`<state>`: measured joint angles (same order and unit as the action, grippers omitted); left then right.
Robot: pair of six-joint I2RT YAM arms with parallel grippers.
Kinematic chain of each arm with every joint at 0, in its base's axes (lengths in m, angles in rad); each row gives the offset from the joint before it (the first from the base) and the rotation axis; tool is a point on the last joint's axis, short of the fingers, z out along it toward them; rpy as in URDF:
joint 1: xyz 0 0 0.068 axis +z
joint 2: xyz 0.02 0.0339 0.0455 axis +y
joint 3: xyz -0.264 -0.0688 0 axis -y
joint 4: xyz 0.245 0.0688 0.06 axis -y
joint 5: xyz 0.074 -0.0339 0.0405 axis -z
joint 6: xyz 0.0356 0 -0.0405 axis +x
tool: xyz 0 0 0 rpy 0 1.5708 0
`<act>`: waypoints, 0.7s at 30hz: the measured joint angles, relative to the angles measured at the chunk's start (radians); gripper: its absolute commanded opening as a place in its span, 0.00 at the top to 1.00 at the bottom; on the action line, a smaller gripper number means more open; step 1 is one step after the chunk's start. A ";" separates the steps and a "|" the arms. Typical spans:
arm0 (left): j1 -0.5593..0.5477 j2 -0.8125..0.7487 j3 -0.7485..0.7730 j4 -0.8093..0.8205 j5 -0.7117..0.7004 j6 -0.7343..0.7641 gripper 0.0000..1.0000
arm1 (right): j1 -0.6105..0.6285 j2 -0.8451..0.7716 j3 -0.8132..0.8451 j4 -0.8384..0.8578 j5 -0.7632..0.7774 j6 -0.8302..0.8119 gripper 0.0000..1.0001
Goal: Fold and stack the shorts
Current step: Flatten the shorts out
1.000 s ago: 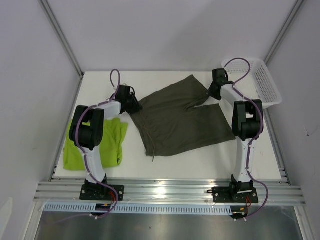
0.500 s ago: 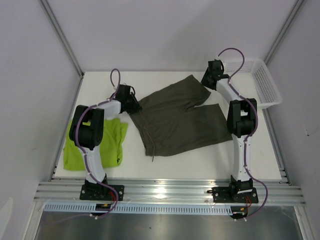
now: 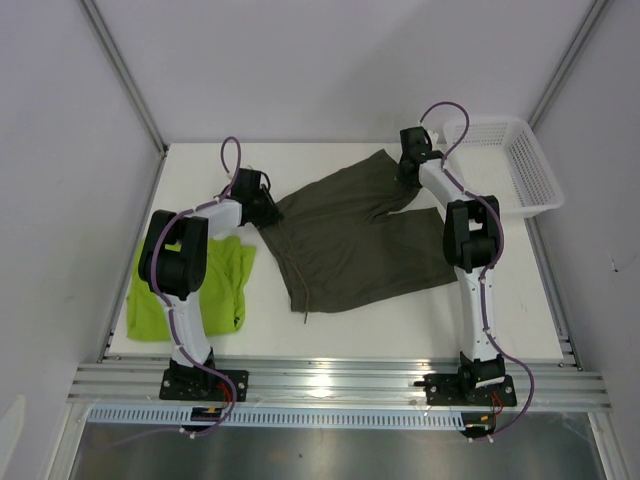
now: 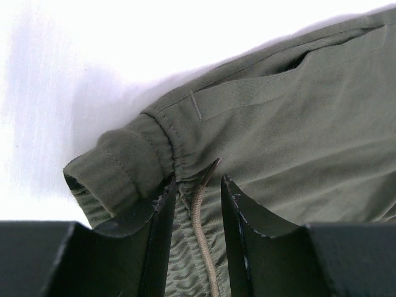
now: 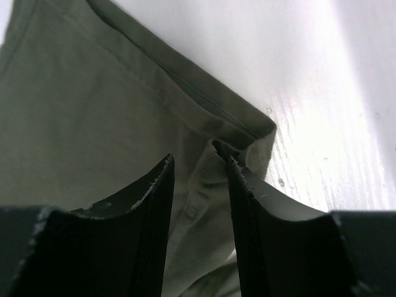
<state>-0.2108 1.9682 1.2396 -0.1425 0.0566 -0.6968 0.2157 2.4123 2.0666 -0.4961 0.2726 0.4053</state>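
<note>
Olive-grey shorts (image 3: 355, 235) are lying spread mid-table. The left gripper (image 4: 197, 197) is part open at the waistband by the drawstring (image 4: 201, 210); the right gripper (image 5: 199, 179) is part open over a leg-hem corner at one o'clock. Both should be pinching, then lifting together, keeping cloth taut. Open table is lying toward six o'clock; the basket (image 3: 522, 165) is crowding two o'clock, the lime shorts (image 3: 232, 280) eight o'clock.

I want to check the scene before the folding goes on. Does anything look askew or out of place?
Nothing looks damaged. The dark olive-grey cloth shorts lie spread but askew on the white table, with the waistband corner bunched at the left gripper. The bright lime green shorts lie crumpled under the left arm.
</note>
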 measured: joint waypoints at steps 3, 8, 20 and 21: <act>0.000 0.000 0.000 -0.002 0.000 0.000 0.62 | 0.004 0.006 0.013 -0.025 0.023 -0.007 0.59; 0.000 0.001 0.002 -0.002 0.000 0.002 0.62 | 0.006 0.036 0.069 -0.062 0.063 -0.021 0.61; 0.001 0.007 0.014 -0.018 0.001 0.009 0.63 | 0.006 0.039 0.071 -0.107 0.085 -0.053 0.90; 0.001 0.007 0.014 -0.018 0.001 0.009 0.63 | 0.006 0.039 0.071 -0.110 0.085 -0.053 1.00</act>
<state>-0.2100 1.9755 1.2541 -0.1604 0.0574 -0.6876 0.2218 2.4512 2.1380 -0.6060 0.3580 0.3523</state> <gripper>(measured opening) 0.375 0.163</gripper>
